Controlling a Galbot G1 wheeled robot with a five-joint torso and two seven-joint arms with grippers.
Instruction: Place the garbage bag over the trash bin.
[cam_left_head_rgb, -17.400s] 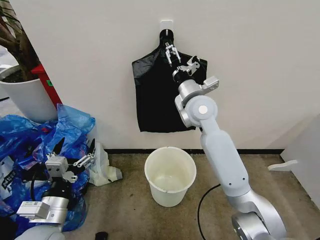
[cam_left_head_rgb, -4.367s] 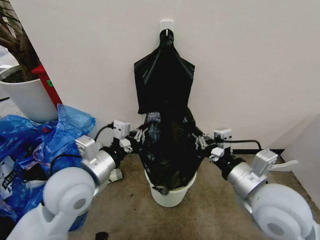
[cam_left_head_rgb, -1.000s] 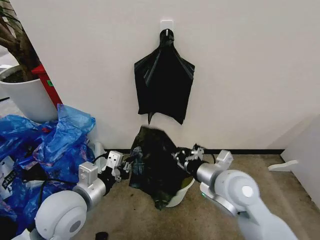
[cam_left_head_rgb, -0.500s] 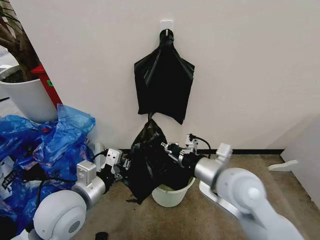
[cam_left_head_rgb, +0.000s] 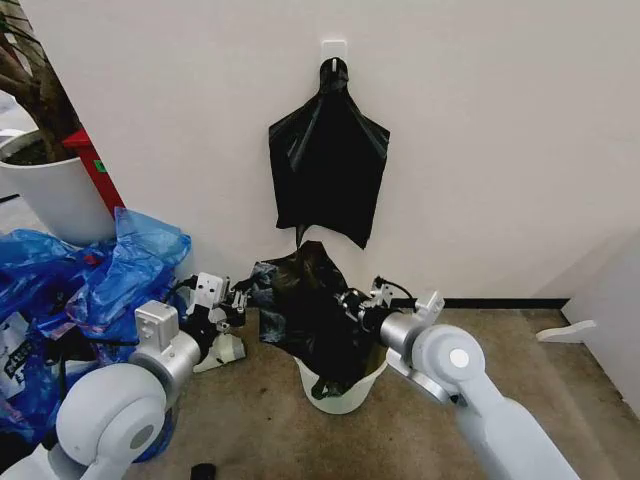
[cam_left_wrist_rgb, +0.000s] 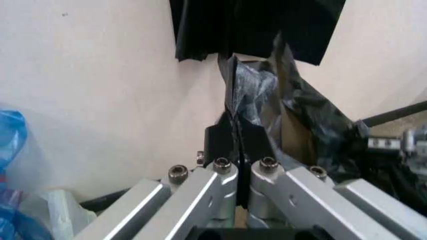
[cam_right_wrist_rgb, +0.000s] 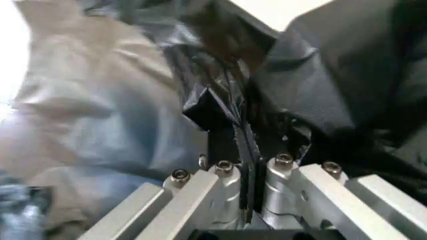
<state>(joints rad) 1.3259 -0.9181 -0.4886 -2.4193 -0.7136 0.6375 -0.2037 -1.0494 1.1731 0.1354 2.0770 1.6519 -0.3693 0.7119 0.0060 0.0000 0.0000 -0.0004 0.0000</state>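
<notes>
The glossy black garbage bag is stretched between both grippers just above the trash bin, its lower part hanging into the bin and over its front rim. My left gripper is shut on the bag's left edge, left of the bin. My right gripper is shut on the film above the bin's right side. In the left wrist view the fingers pinch a fold of the garbage bag. The right wrist view has its fingers closed on wrinkled black film. Only the bin's lower front and right rim are visible.
A flat black bag hangs from a wall hook straight above the bin. Blue plastic bags pile up at the left, with a white plant pot and a red object behind them. A white panel stands at the right.
The left gripper has moved up and left with the bag's edge. The bag now spreads wider and sits lower over the bin. The bin still stands upright.
</notes>
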